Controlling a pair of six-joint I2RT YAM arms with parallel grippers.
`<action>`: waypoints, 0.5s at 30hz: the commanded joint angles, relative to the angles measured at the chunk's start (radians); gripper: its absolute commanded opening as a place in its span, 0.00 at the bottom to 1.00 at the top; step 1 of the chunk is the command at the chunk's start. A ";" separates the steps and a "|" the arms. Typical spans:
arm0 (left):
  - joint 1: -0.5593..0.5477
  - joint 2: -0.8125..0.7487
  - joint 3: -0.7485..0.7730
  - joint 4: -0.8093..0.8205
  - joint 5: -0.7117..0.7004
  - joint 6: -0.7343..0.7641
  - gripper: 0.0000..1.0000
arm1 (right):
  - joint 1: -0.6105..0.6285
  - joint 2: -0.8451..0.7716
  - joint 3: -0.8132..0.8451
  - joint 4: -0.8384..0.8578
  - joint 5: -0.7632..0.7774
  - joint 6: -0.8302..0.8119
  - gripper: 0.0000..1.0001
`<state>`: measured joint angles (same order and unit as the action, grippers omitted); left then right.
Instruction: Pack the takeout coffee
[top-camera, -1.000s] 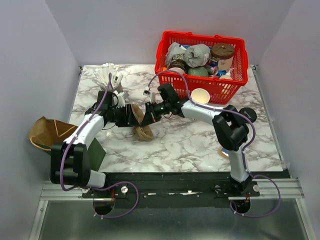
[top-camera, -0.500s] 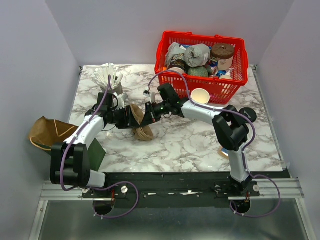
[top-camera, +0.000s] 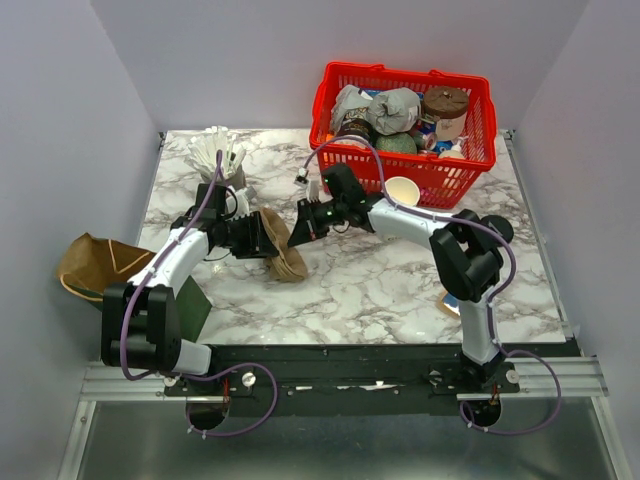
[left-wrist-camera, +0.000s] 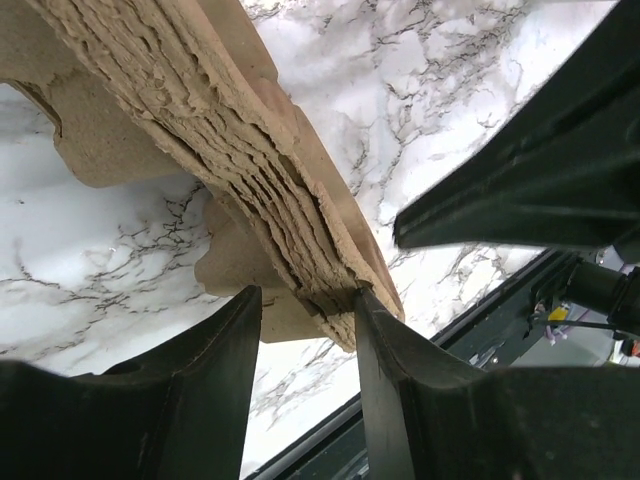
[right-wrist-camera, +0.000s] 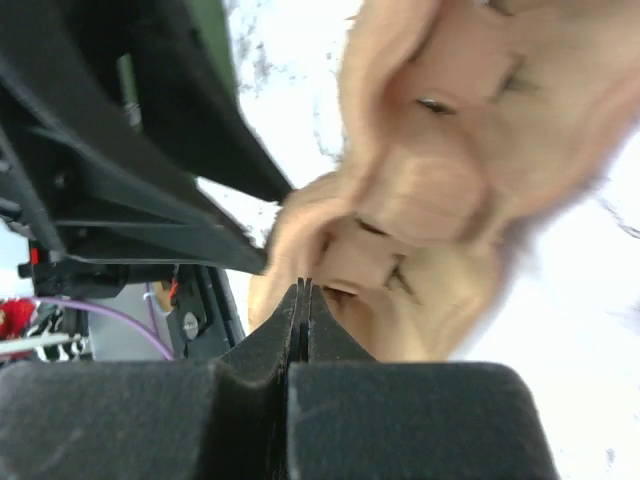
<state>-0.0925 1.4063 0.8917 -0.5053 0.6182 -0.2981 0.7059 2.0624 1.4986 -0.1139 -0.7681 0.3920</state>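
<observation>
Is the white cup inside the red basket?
No, the white cup stands on the table, just in front of the red basket.

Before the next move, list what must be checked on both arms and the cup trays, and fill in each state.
1. Left pincer holds the stack of cup trays: ok, the stack sits clamped in it.
2. Right pincer has caught one tray: cannot tell. Its jaws are shut at the stack's edge and no layer shows between them.
3. One tray parted from the stack: not ok, the layers lie packed together.
4. Paper cup upright on the table: ok, in front of the red basket.
5. Brown bag open to receive: ok. It stands open at the table's left edge.
</observation>
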 joint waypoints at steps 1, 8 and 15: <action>0.010 0.037 -0.014 -0.085 -0.158 0.051 0.49 | -0.029 -0.039 -0.005 -0.027 0.069 -0.024 0.00; 0.010 0.040 -0.016 -0.087 -0.158 0.060 0.49 | -0.014 -0.056 -0.008 0.003 -0.039 -0.038 0.38; 0.011 0.049 -0.005 -0.084 -0.152 0.063 0.48 | 0.023 -0.016 -0.003 0.030 -0.115 -0.022 0.57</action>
<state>-0.0917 1.4120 0.9016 -0.5217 0.6136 -0.2920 0.7044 2.0365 1.4982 -0.1146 -0.8104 0.3668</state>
